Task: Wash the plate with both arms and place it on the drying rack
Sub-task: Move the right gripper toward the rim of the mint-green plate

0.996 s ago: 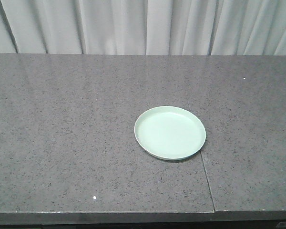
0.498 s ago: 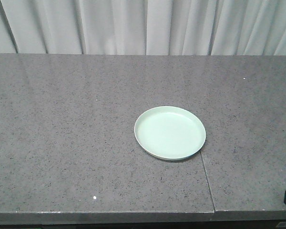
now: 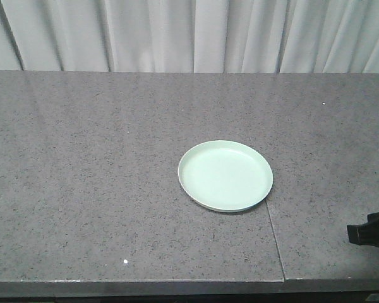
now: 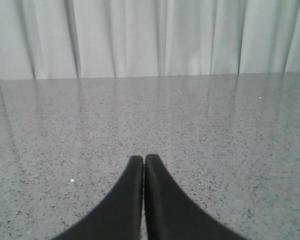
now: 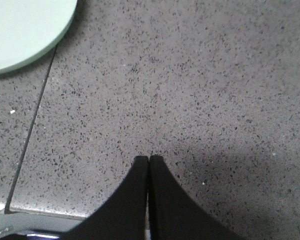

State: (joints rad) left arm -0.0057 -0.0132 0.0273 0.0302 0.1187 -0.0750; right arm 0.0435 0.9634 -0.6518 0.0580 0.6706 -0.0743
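Pale curtains [image 3: 177, 31] hang behind a speckled grey table [image 3: 82, 189]. On it the plate [image 3: 225, 175] lies flat, ahead and to the left of the right gripper [image 5: 148, 161] and well apart from its tips. That gripper and the left gripper [image 4: 143, 159] both have their fingers pressed together, holding nothing. No plate shows ahead of the left one. I judge this to be the reach for the plate: next the right gripper's fingers must part and meet the rim.
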